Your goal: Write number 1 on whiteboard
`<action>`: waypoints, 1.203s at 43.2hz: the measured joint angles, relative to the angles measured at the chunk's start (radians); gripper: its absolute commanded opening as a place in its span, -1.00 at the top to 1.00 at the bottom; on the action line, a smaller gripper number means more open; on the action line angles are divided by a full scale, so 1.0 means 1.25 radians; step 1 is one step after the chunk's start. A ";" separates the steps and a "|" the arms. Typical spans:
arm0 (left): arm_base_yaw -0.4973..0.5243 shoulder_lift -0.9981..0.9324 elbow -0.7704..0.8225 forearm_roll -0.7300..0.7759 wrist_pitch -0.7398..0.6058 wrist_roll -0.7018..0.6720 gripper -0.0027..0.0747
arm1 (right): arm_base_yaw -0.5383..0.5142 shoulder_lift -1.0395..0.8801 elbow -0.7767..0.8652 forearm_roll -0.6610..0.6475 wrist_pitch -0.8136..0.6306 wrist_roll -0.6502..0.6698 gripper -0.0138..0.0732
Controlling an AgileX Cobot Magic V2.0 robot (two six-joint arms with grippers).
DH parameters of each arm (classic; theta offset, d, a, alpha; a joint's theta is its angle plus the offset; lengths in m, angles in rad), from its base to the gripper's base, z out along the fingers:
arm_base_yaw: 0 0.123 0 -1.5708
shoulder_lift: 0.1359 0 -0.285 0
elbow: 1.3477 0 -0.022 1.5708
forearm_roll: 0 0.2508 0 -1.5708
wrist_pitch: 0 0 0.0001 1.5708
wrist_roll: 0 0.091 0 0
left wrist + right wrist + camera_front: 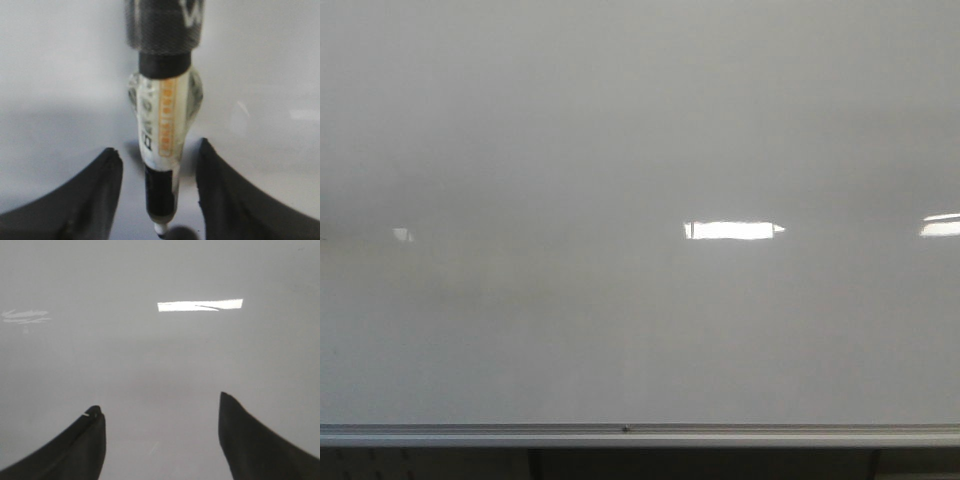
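Facing a bare whiteboard [640,330] that fills the front view, silver rail [640,432] along its lower edge

Left gripper [160,165] has a marker [162,150] between its spread fingers [95,195], grip unclear; right gripper [160,412] gapes, holding nothing; no number 1 stroke visible.

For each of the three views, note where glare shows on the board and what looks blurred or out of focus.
Front view: bright rectangular glare patches on the glossy pale grey whiteboard, upper part dim. Left wrist view: the white marker with the orange label is soft and blurred, its mount most of all; faint glare beside it. Right wrist view: one sharp glare bar on the board, the right gripper fingers dark, little detail.
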 measured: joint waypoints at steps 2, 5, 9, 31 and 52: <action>0.000 0.000 0.000 0.000 0.000 0.000 0.69 | 0.000 0.000 0.000 0.000 0.000 0.000 -0.49; 0.000 0.002 0.000 0.000 0.000 0.000 0.93 | 0.000 0.000 0.000 0.000 0.000 0.000 -0.49; 0.000 0.002 0.000 0.000 0.000 0.000 0.98 | 0.000 0.000 0.000 0.000 0.000 0.000 -0.49; -0.107 -0.143 -0.063 -0.005 0.299 0.000 0.98 | 0.000 0.012 0.000 0.000 0.007 0.000 -0.49; -0.396 -0.183 -0.222 -0.400 0.789 0.440 0.98 | 0.000 0.216 -0.105 0.087 0.154 -0.035 -0.49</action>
